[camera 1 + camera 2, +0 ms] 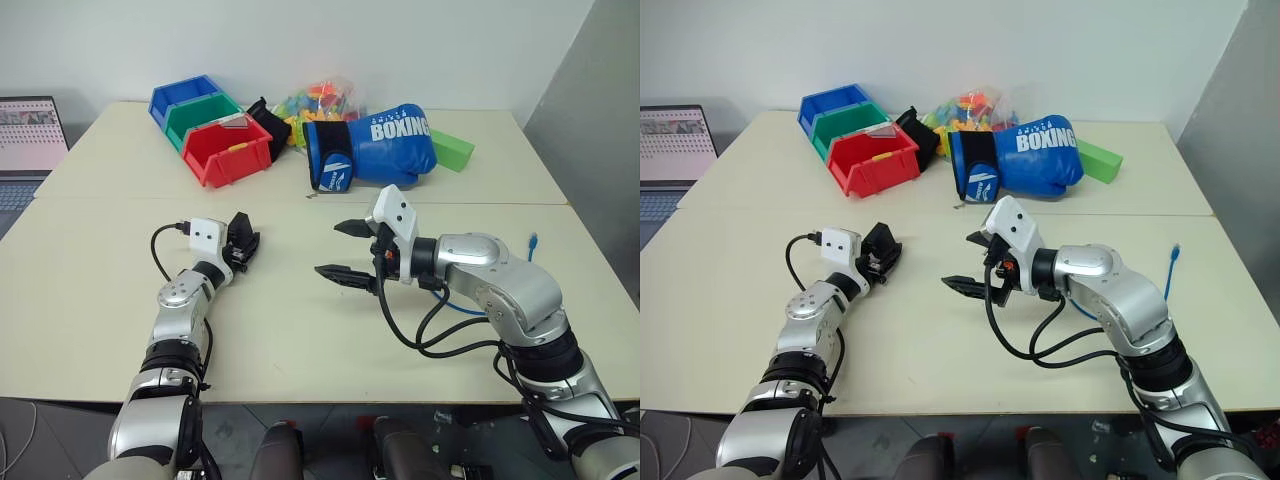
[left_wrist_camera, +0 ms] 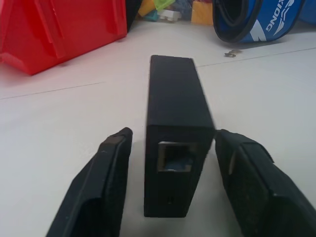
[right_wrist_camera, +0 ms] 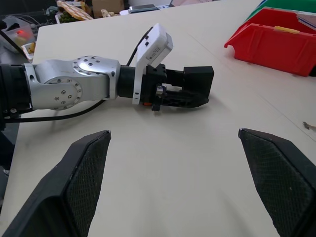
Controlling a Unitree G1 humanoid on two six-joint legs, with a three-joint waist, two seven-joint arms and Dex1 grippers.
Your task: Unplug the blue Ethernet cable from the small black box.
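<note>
Sitting with both sets of jaws apart: left gripper (image 2: 168, 192) straddling the small black box (image 2: 175, 143), port seemingly empty; right gripper (image 1: 347, 250) holding nothing. The blue Ethernet cable (image 1: 531, 244) is lying centre-right. Backing off slowly, not nudging the box.

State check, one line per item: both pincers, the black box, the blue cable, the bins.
left pincer: open, fingers either side of the small black box, no grip visible
right pincer: open wide, holding nothing
small black box: on the table, port empty
blue Ethernet cable: unplugged, lying on the table beside the right arm
red bin: upright, open-topped
boxing glove: lying on its side
</note>
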